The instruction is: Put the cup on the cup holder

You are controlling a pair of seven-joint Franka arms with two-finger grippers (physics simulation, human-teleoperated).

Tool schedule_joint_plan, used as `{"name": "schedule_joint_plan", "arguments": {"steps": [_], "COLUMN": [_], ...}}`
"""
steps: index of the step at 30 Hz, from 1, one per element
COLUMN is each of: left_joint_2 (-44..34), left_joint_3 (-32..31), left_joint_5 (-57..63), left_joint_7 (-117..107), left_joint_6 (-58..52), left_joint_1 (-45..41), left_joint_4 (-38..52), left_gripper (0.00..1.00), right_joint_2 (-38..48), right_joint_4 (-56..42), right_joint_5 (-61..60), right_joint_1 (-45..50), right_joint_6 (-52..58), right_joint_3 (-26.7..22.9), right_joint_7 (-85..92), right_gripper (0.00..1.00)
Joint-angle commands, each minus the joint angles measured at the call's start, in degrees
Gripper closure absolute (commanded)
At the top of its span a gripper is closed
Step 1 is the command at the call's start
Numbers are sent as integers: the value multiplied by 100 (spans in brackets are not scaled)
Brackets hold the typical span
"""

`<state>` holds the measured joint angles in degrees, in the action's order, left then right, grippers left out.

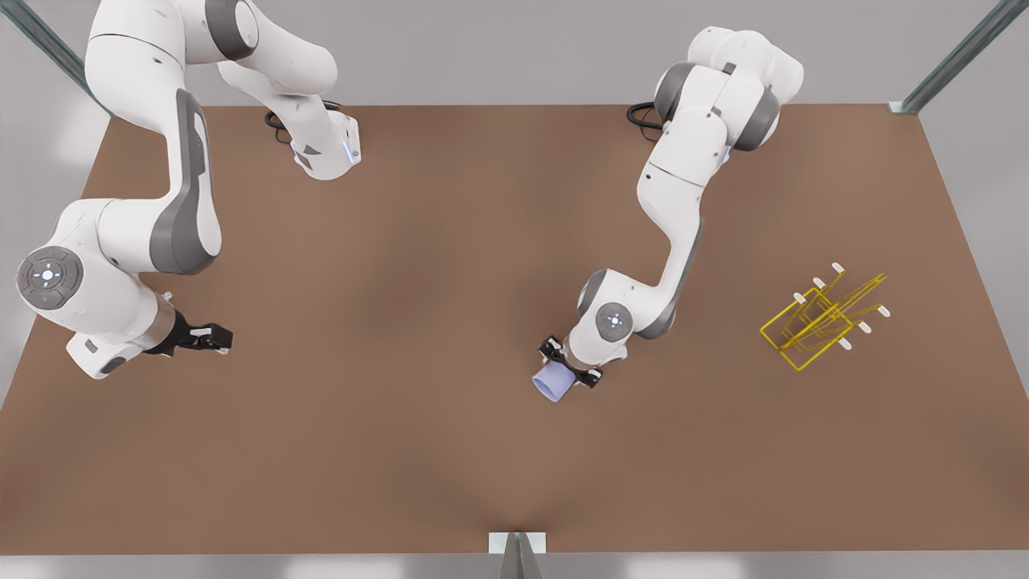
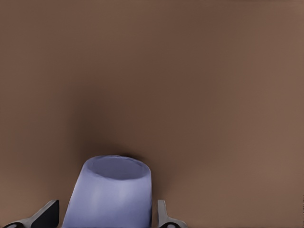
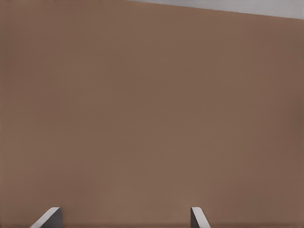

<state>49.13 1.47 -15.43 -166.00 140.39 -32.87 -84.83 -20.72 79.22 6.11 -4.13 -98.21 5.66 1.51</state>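
Observation:
The pale lavender-blue cup (image 1: pixel 551 383) lies tilted between the fingers of my left gripper (image 1: pixel 571 363), just right of centre in the front view, its rim pointing away from the wrist. In the left wrist view the cup (image 2: pixel 111 192) sits between both fingertips (image 2: pixel 164 217), which are shut on its sides close above the table. The yellow wire cup holder (image 1: pixel 821 315) with white-tipped prongs stands well off toward the front view's right. My right gripper (image 1: pixel 220 338) waits open at the front view's left, its fingertips (image 3: pixel 50 216) spread over bare table.
The brown tabletop (image 1: pixel 418 265) stretches between cup and holder with nothing on it. Metal frame posts (image 1: pixel 517 555) stand at the near edge and the far corners. Both arm bases sit along the far edge.

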Motion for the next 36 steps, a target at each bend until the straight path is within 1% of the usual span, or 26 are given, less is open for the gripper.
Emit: {"name": "schedule_joint_plan", "arguments": {"steps": [1, 4, 6, 10, 11, 12, 13, 14, 16, 17, 18, 19, 20, 21, 22, 23, 24, 25, 27, 29, 32, 34, 36], "left_joint_2": [26, 35, 35, -35, -280, -746, -1203, -1345, -1353, -1353, -1362, -1406, -1319, -1116, -783, -466, -255, -149, -149, -53, 536, 624, 615], "left_joint_3": [2, 2, -7, 2, 28, 99, 116, 151, 169, 151, 204, 1046, 2495, 4034, 5239, 5784, 6118, 6611, 7077, 7112, 7130, 7121, 7121], "left_joint_5": [84, 102, 102, 93, 146, 497, 1305, 1850, 3353, 4266, 5084, 5612, 5595, 5332, 5296, 5296, 5296, 5296, 5296, 5367, 5779, 6201, 6237], "left_joint_7": [-363, -99, -99, -73, -11, 147, 147, 182, 490, 709, 1350, 2000, 2817, 3398, 3742, 3742, 3751, 3882, 4541, 4814, 4964, 5042, 5174], "left_joint_6": [85, 58, 32, -3, -204, -1127, -2234, -3087, -4678, -5302, -5690, -5839, -5682, -5084, -4478, -4143, -3959, -3677, -3677, -3642, -3211, -3053, -3053], "left_joint_1": [0, -17, -17, -9, 26, 35, 44, 44, 62, 53, -44, -561, -1536, -2556, -3444, -3805, -4033, -4543, -5203, -5212, -5247, -5449, -5572], "left_joint_4": [2, 2, 2, 11, 2, -7, 2, 168, 793, 942, 1048, 960, 688, 153, -700, -1254, -1544, -2028, -2503, -2626, -3162, -3592, -3821], "left_gripper": [0, 0, 24, 24, 24, 23, 23, 23, 23, 23, 23, 23, 23, 22, 22, 22, 22, 22, 22, 22, 22, 22, 22], "right_joint_2": [-2, -2, -2, -2, -11, -11, -11, -11, -11, -11, -11, -11, -11, -11, -11, -11, -11, -11, -11, -11, -19, -19, -19], "right_joint_4": [-3, 6, -3, -3, 6, 6, 6, 6, 6, 6, 6, 6, 6, -3, -3, 6, 6, 6, 6, -3, 6, -3, 6], "right_joint_5": [-13, -14, -13, -14, -14, -14, -14, -14, -14, -14, -14, -14, -14, -14, -14, -14, -14, -14, -14, -14, -14, -14, -14], "right_joint_1": [-9, -18, -18, -18, -27, -27, -27, -27, -18, -27, -18, -27, -27, -27, -27, -27, -18, -18, -27, -27, -27, -18, -18], "right_joint_6": [3, 3, 3, -6, -5, 3, 3, 3, -6, -6, -5, -6, -6, -6, 3, -5, -6, 3, -5, -6, -6, -6, -6], "right_joint_3": [-3, -3, -3, -3, -3, -3, -3, -3, -3, -3, -3, -3, -3, -3, -3, -3, -3, -3, -3, -3, -3, -3, -3], "right_joint_7": [-10, 7, 7, 16, 25, 25, 25, 16, 16, 16, 16, 16, 16, 16, 16, 16, 16, 16, 16, 16, 16, -10, -19], "right_gripper": [0, 0, 0, 0, 0, 0, 0, 0, 0, 0, 0, 0, 0, 0, 0, 0, 0, 0, 0, 0, 0, 0, 0]}}
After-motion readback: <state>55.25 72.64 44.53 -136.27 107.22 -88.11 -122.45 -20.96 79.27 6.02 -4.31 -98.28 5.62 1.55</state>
